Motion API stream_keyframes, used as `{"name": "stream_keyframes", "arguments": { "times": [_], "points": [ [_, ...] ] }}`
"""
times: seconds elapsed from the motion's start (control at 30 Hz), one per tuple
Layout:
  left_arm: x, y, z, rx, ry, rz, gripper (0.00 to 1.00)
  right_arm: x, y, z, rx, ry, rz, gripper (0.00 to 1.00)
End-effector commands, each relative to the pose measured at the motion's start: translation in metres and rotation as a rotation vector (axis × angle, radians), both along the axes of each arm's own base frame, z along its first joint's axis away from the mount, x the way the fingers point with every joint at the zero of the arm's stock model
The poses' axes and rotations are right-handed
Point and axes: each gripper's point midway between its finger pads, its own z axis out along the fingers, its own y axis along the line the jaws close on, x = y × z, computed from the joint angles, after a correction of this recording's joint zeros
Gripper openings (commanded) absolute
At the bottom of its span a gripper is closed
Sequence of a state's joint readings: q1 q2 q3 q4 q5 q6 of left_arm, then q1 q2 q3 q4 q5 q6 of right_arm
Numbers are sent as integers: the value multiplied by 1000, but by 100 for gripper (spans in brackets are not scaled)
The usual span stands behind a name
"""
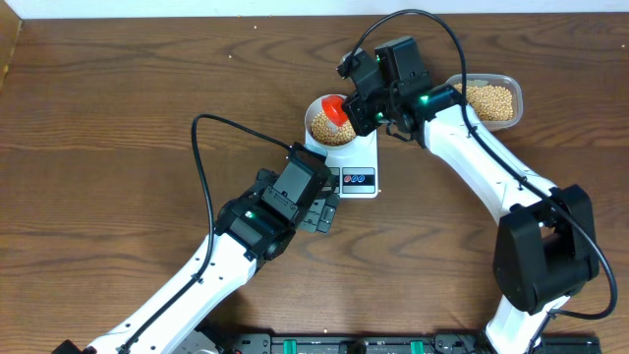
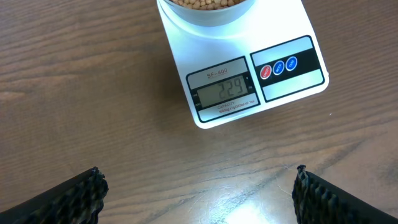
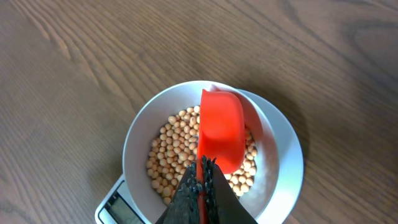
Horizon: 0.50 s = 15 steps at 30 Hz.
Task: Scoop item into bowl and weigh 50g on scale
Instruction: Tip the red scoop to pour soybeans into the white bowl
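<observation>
The left fingers [image 2: 74,199] hang spread wide and empty just off the scale's [image 2: 177,46] front edge, at about 7 o'clock from it in the overhead view, touching nothing. From there the left wrist camera looks straight at the display [image 2: 224,93], which shows the digits 2, 2, 9. I cannot make out a decimal point. The three round buttons [image 2: 278,66] sit at 3 o'clock of the display.

The pale bowl [image 3: 140,134] stands on the far half of the scale, with a layer of soybeans [image 3: 171,149] covering its bottom. The right fingers [image 3: 186,202] are clamped on the handle of a red scoop [image 3: 221,127], which hangs over the beans toward the bowl's 12 o'clock side. No beans show on the scoop, so it looks tipped out.

If the reading means twenty-odd grams, the bowl is probably under halfway and needs more scoops. The scoop should stay off the rim and the beans, since any press would falsify the reading. Later loads should be small, shaken in a few beans at a time, with a pause for the display to settle.

The clear tub [image 1: 511,84] of beans lies at 3 o'clock from the bowl, near it, with the right gripper and arm across the gap between them. Nothing else blocks that path. The left arm is best held where it is, clear of the scale.
</observation>
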State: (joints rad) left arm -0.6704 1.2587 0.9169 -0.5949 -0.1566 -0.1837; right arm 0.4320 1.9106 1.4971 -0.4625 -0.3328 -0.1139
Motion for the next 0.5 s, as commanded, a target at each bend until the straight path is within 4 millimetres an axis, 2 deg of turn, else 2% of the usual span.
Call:
{"name": "stream_keyframes", "arguments": {
  "times": [0.0,0.23,0.47],
  "points": [
    [1,1,1,1,-6,9,98,-4,10,0,-13,-7,23,1],
    [1,1,1,1,-6,9,98,-17,16,-7,-38,23,57,1],
    [1,1,1,1,-6,9,98,-18,15,-7,-39,28,56,1]
  ]
}}
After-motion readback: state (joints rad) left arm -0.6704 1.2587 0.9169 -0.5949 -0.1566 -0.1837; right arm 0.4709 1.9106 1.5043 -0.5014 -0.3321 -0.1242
